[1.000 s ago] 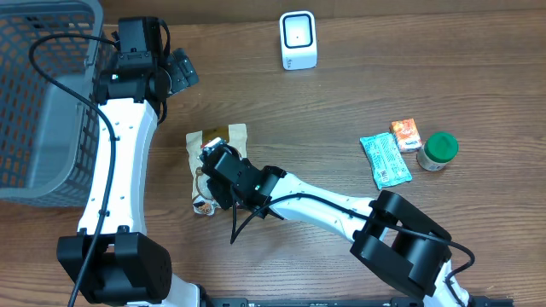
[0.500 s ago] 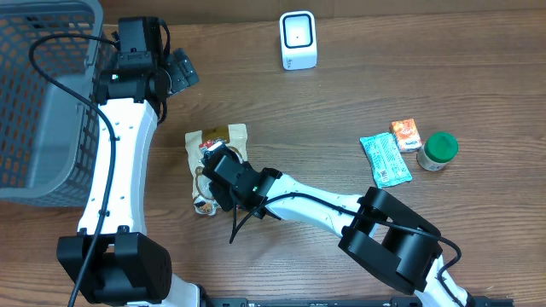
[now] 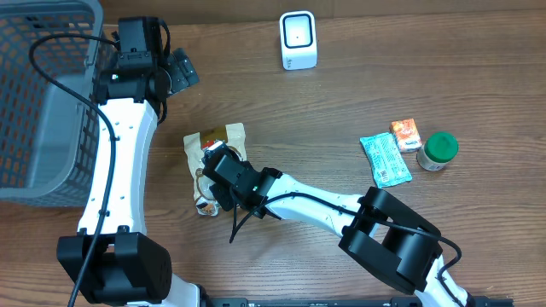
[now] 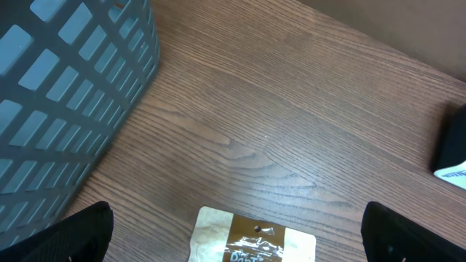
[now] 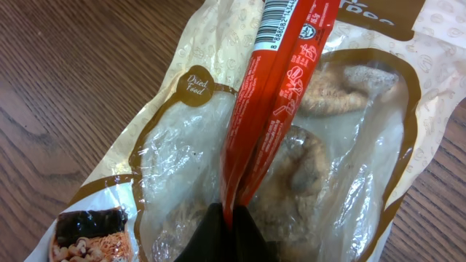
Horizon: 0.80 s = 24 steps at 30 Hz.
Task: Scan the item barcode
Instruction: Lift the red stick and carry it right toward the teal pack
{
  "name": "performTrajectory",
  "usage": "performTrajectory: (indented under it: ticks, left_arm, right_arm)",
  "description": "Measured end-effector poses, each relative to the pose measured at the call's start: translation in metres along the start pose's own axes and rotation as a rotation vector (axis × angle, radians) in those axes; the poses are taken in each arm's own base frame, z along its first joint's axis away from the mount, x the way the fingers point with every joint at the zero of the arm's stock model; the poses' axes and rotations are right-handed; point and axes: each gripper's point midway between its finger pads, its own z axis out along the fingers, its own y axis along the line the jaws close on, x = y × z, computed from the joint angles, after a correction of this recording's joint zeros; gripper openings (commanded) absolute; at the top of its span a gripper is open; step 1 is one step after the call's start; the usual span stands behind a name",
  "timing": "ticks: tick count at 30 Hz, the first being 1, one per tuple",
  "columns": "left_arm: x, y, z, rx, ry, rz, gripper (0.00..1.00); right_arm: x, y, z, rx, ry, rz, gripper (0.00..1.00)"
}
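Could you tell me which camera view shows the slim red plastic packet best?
The right wrist view: the slim red plastic packet runs down the middle of the frame, barcode strip visible, pinched by the shut right gripper. Overhead, that gripper hides nearly all of it. The left wrist view shows only the top edge of the beige plastic bag.

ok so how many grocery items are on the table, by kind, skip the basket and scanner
flat pouches: 2 (dried food pouch, green pouch)
red stick pack: 1
orange carton: 1
green-lidded jar: 1
total: 5
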Motion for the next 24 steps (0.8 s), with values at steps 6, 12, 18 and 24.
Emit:
performTrajectory:
  ticks: [6, 12, 18, 24]
  left_arm:
    - [0.0, 0.0, 0.0, 0.0, 0.0, 0.0, 1.0]
    - [0.0, 0.0, 0.0, 0.0, 0.0, 0.0, 1.0]
    - [0.0, 0.0, 0.0, 0.0, 0.0, 0.0, 1.0]
    - [0.0, 0.0, 0.0, 0.0, 0.0, 0.0, 1.0]
  right_arm:
    - [0.001, -0.001, -0.015, 0.009, 0.021, -0.002, 0.04]
    - [-0.022, -0.008, -0.067, 0.036, -0.024, 0.01, 0.04]
    - [-0.04, -0.039, -0.116, 0.08, -0.055, 0.097, 0.04]
    - [-0.034, -0.079, -0.142, 0.146, -0.015, 0.174, 0.04]
